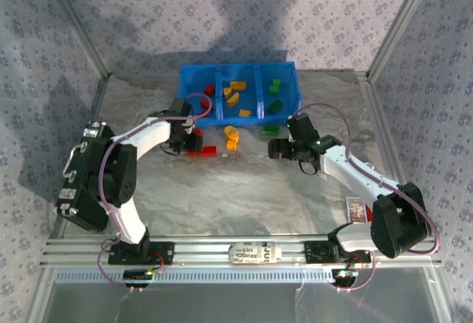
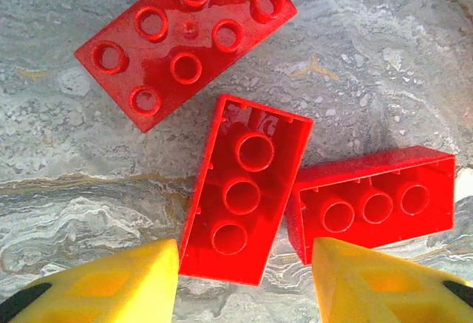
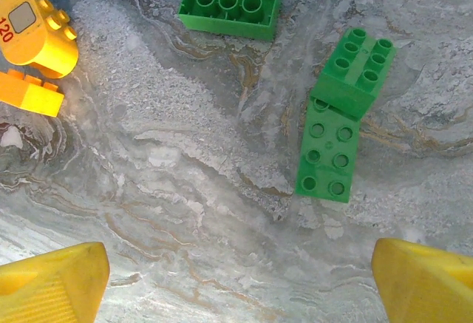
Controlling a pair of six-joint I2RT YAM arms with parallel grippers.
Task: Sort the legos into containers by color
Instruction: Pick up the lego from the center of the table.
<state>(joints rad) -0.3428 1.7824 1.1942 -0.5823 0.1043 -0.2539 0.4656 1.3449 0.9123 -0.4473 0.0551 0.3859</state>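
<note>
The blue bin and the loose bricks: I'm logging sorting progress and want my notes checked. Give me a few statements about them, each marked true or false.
1. Three red bricks lie on the table in front of the left gripper. True.
2. The right gripper grips a green brick. False: it is open over bare table and holds nothing.
3. The right compartment of the blue bin holds green pieces. True.
4. Its middle compartment holds red pieces. False: orange-yellow pieces lie there.
5. Every green brick is in the bin. False: loose green bricks lie on the table.
</note>
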